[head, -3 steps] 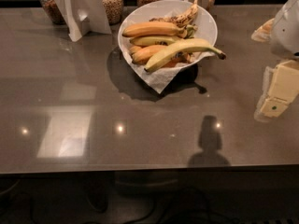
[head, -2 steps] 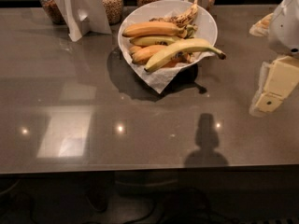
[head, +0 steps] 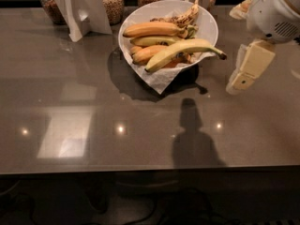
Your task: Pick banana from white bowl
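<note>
The white bowl (head: 209,21), lined with a white paper napkin (head: 158,79), stands at the back middle of the dark table. The long, curved, pale yellow-green banana (head: 183,50) lies on top along the bowl's front. Its dark stem tip sticks out over the right rim. Shorter orange-yellow bananas (head: 152,29) lie behind it, and a brown-spotted one (head: 186,18) lies at the back. My gripper (head: 234,86) hangs above the table, right of the bowl and a little right of the stem tip. It touches nothing and holds nothing.
Glass jars of grain (head: 112,1) stand along the back edge behind the bowl. A white folded card stand (head: 82,11) is at the back left. The table's front edge (head: 150,170) runs across the lower part of the view.
My gripper has moved left, toward the bowl and the banana's stem tip. The bowl and bananas have not moved.
</note>
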{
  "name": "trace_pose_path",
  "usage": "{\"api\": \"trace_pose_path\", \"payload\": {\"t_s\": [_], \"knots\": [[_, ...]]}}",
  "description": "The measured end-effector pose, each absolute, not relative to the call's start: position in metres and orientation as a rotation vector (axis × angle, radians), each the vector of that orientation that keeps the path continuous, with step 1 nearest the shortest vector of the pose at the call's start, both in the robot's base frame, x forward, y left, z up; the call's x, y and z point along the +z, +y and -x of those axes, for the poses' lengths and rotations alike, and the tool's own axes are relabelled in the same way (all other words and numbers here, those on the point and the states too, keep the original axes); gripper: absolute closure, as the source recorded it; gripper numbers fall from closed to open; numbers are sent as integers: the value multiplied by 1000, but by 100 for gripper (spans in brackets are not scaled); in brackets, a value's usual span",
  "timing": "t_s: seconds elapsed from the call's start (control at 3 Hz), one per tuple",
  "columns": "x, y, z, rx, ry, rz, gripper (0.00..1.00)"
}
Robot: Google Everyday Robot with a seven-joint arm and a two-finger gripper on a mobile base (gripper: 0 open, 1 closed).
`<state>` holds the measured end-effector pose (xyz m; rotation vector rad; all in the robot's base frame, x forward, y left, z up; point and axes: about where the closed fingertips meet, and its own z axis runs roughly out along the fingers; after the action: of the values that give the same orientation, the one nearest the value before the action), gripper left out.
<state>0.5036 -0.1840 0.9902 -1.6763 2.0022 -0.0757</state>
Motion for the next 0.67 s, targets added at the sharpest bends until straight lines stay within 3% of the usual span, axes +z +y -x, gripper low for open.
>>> {"api": "trace_pose_path", "payload": {"t_s": [0.33, 0.67], "knots": [[988, -169, -537, -47, 1909, 1663, 0], [989, -156, -565, -33, 1840, 1665, 19]]}}
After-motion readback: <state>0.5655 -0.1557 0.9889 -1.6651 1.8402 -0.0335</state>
